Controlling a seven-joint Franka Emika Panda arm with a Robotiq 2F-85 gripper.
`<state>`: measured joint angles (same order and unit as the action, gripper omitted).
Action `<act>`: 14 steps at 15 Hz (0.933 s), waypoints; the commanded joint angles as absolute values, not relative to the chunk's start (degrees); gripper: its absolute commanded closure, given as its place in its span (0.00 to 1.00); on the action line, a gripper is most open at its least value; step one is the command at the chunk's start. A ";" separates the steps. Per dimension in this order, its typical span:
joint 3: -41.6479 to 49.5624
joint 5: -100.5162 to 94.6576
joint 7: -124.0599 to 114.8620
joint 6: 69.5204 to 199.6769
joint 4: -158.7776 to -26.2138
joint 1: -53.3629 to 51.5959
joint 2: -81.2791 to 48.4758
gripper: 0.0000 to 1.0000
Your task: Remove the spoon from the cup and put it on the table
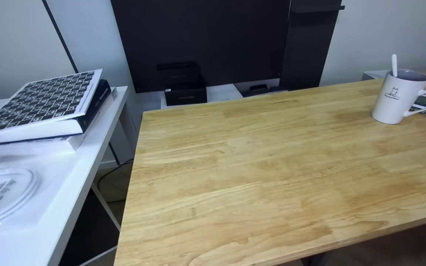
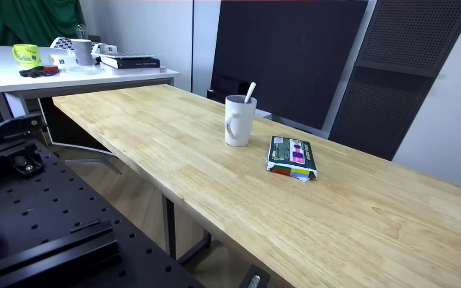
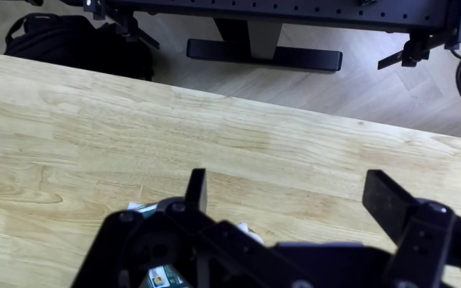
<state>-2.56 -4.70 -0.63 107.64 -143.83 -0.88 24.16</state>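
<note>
The white cup point(image 1: 398, 98) point(image 2: 239, 124) stands upright on the wooden table point(image 1: 253, 166) point(image 2: 154, 132) in both exterior views. The pale spoon point(image 1: 394, 64) point(image 2: 249, 92) leans in the cup, its handle sticking up above the rim and its lower end hidden inside. My gripper point(image 3: 286, 174) is open and empty above the table point(image 3: 94, 132) in the wrist view; neither exterior view shows it. A small white part of the cup point(image 3: 255, 237) shows behind the gripper's linkage; the rest is hidden. The spoon cannot be made out there.
A dark green package point(image 2: 292, 156) lies beside the cup; it also shows partly behind the gripper point(image 3: 162, 278). A white table point(image 1: 68, 177) with stacked books point(image 1: 43, 103) stands off the wooden table's end. A black perforated bench point(image 2: 74, 200) runs along one long side.
</note>
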 commanded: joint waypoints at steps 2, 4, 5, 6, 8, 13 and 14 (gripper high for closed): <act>0.27 -3.77 1.97 106.24 -131.75 0.37 9.53 0.00; 0.79 -3.11 2.22 105.74 -127.40 0.55 4.16 0.00; 0.90 -2.97 1.85 105.50 -125.12 0.67 1.31 0.00; 0.98 -2.83 1.67 105.16 -122.82 0.78 -1.36 0.00; 1.13 -2.55 1.44 104.51 -118.29 1.01 -6.30 0.00; 1.30 -3.22 1.44 106.90 -109.63 1.13 -14.45 0.00; 1.26 -3.30 1.42 107.47 -108.32 1.09 -15.56 0.00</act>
